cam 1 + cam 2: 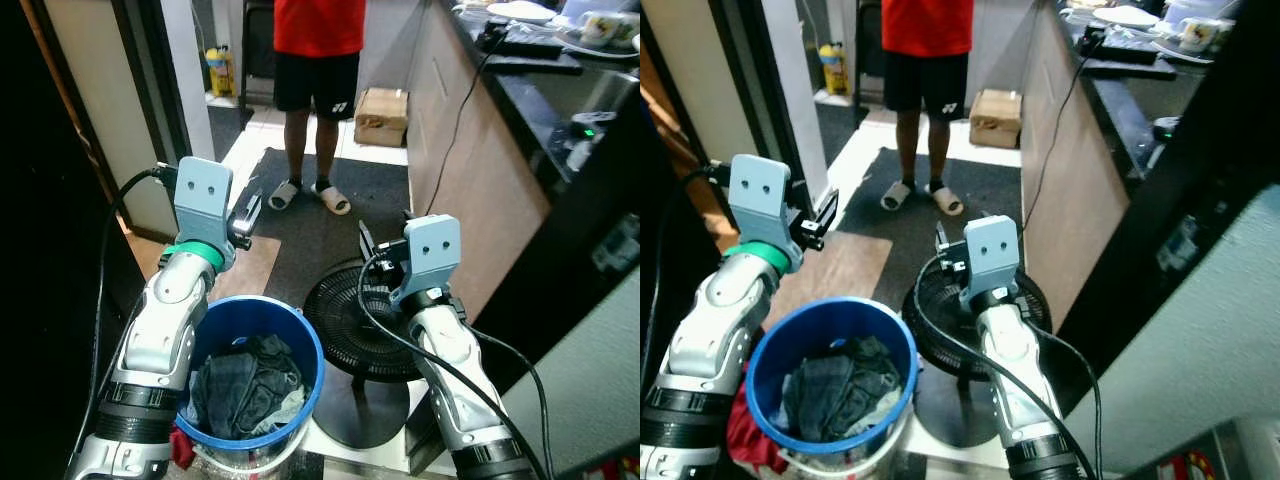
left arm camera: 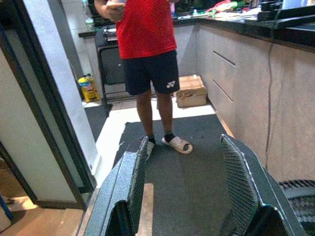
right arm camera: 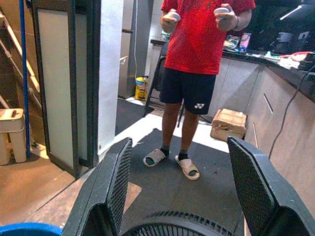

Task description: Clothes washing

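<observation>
The blue bucket (image 1: 300, 345) full of dark clothes (image 1: 245, 385) sits low between the two arms, next to a black fan (image 1: 345, 310) on the floor, while the left gripper (image 1: 247, 215) and right gripper (image 1: 368, 243) are both held up with fingers spread apart, holding nothing, facing a person (image 1: 318, 60) in a red shirt.

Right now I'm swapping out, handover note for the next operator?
Left end effector: open, empty, raised above the blue bucket.
Right end effector: open, empty, held over the black floor fan.
Dark clothes sit in the bucket.
A person stands ahead on the dark mat.
Done: clothes are in the bucket.
Left: no washer visible; bucket not yet gripped.
</observation>
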Robot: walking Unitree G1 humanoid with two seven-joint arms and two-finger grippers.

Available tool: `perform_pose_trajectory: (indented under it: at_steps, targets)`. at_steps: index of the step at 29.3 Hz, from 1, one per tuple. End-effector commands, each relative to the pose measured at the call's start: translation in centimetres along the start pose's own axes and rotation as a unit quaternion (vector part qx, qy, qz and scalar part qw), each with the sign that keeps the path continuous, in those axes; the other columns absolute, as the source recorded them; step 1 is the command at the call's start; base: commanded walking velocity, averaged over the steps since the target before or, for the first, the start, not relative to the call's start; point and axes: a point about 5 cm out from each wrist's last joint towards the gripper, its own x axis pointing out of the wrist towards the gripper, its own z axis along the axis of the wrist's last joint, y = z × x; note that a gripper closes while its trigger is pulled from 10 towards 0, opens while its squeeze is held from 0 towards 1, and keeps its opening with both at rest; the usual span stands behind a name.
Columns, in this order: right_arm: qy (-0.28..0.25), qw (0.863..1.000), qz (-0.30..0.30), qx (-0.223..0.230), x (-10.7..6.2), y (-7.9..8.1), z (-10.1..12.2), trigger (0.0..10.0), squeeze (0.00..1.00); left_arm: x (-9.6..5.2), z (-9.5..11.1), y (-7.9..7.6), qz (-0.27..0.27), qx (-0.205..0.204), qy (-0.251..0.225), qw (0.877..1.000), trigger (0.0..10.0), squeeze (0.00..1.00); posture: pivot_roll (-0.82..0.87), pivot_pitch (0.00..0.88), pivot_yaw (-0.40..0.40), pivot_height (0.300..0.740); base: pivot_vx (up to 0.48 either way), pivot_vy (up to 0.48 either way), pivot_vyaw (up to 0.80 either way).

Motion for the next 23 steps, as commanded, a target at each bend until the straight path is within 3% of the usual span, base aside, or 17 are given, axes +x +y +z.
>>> perform_pose_trajectory:
  at_steps: [1, 6, 8, 17, 19, 23]
  targets:
    - [0.006, 1.000, 0.005, 0.004, -0.3, 0.2, -0.4, 10.0, 0.00, -0.2, -1.0, -0.2, -0.004, 0.001, 0.023, 1.000, 10.0, 0.00, 0.06, 0.000, 0.038, 0.740, 0.000, 0.000, 0.00]
    - [0.017, 1.000, 0.005, 0.005, -0.6, 0.3, -1.1, 10.0, 0.00, -0.4, -1.6, -0.3, -0.003, 0.002, 0.030, 1.000, 10.0, 0.00, 0.06, 0.000, 0.036, 0.740, 0.000, 0.000, 0.00]
    - [0.046, 0.999, 0.009, 0.002, -1.5, 0.5, -2.6, 10.0, 0.00, -0.8, -2.9, -0.2, 0.000, -0.001, 0.052, 0.999, 10.0, 0.00, 0.06, 0.000, 0.035, 0.740, 0.000, 0.000, 0.00]
    - [0.051, 0.999, 0.013, -0.001, -1.6, 0.6, -2.9, 10.0, 0.00, -1.1, -3.5, -0.2, 0.003, 0.000, 0.064, 0.998, 10.0, 0.00, 0.06, 0.000, 0.035, 0.740, 0.000, 0.000, 0.00]
    - [0.060, 0.998, 0.006, -0.019, -1.4, 0.4, -3.0, 10.0, 0.00, -1.0, -3.5, -0.1, 0.005, 0.000, 0.064, 0.998, 10.0, 0.00, 0.06, 0.000, 0.033, 0.740, 0.000, 0.000, 0.80]
    - [0.053, 0.999, -0.005, -0.006, -1.3, 0.2, -2.9, 10.0, 0.00, -1.0, -3.5, -0.1, 0.007, 0.000, 0.063, 0.998, 10.0, 0.00, 0.06, 0.000, 0.033, 0.740, 0.000, 0.000, 0.80]
